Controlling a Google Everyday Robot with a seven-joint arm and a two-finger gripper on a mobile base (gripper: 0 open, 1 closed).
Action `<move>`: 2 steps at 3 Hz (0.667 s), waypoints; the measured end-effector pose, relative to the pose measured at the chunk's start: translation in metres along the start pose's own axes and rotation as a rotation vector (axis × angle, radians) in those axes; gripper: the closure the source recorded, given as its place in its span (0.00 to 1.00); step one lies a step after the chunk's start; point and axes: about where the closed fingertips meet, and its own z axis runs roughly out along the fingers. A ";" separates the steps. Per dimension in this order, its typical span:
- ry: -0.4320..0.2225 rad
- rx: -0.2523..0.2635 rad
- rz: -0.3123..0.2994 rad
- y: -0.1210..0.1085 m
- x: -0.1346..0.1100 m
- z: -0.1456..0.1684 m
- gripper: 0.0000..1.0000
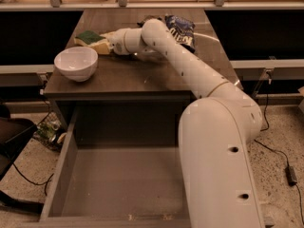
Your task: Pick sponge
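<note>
On table (pixel 142 75), far left: sponge (pixel 89 38), green up, long axis left-right; hand (pixel 107 44) at right end, grip unclear.

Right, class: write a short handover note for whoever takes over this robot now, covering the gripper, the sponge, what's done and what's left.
Gripper: reached to the far left of the table, right against the sponge.
Sponge: appears to rest on the table, behind the white bowl.
Done: the approach and closing the gripper.
Left: lift the sponge, clear of the bowl.
</note>
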 end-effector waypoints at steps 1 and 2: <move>-0.037 -0.052 -0.039 0.009 -0.032 -0.019 1.00; -0.073 -0.099 -0.121 0.021 -0.092 -0.052 1.00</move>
